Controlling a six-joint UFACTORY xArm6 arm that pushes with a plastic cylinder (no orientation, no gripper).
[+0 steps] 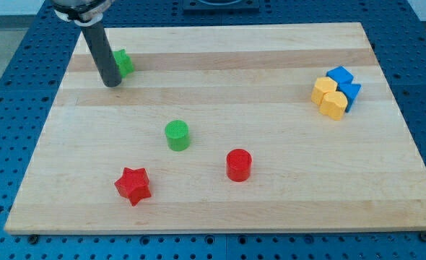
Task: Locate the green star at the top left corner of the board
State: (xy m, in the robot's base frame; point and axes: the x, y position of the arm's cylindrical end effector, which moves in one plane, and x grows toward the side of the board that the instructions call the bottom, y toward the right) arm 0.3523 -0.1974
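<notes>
Pale wooden board [220,195] on a blue perforated table [11,43], with my tip [112,84] beside the green star block [123,63] near the view's top left corner.

No writing can be read anywhere. The dark rod [101,50] is cut off at the top edge and hides the star's left side, so I cannot tell whether my tip touches it; the rod has no jaws and holds nothing. At the right, two yellow blocks [329,98] press against two blue blocks [343,81], shapes unclear. Toward the bottom sit a red star block [133,185], a red cylinder [238,165] and a green cylinder [177,135], well apart.
</notes>
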